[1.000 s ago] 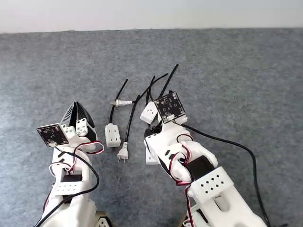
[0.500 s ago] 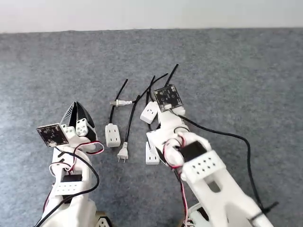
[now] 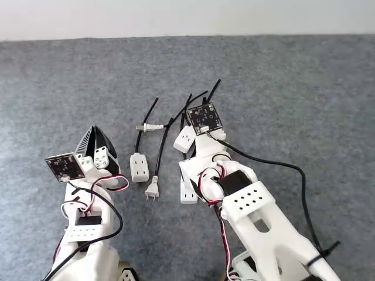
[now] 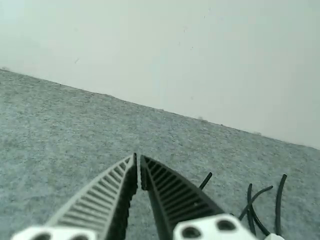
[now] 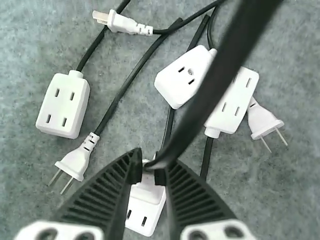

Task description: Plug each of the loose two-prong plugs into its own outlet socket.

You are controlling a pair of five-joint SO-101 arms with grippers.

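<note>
Right pincer [image 5: 147, 164] hangs low over the desk [image 3: 304, 88], jaws fully shut and holding nothing. Directly beneath its tips lies a small outlet [image 5: 145, 206], whose black cord [image 5: 169, 125] runs away beyond them. The near plug [image 5: 75, 162] lies just beside the pincer on the left arm's side, prongs pointing back toward the arm's base. A four-slot outlet [image 5: 62, 105] sits beyond it on that same side. The far plug [image 5: 120, 21] is well ahead of the tips. The third plug [image 5: 265, 122] lies on the pincer's other side, close against a strip outlet [image 5: 232, 102] that adjoins a wedge outlet [image 5: 192, 75]. Left pincer [image 4: 138, 157] is pressed together, empty, well apart from the cluster and aimed at the wall [image 4: 175, 50]. Judgement: the plugs are light, hard, smooth moulded plastic. They are best taken across the flat body just behind the prongs, not by the cord, which looks springy and may twist a plug off line. The outlets look light too and likely to skid on the desk when pushed, so each wants bracing. The right wrist view gives the prongs and slot faces. The high view gives the lay of both arms, with the right arm overlying the third plug's patch.
</note>
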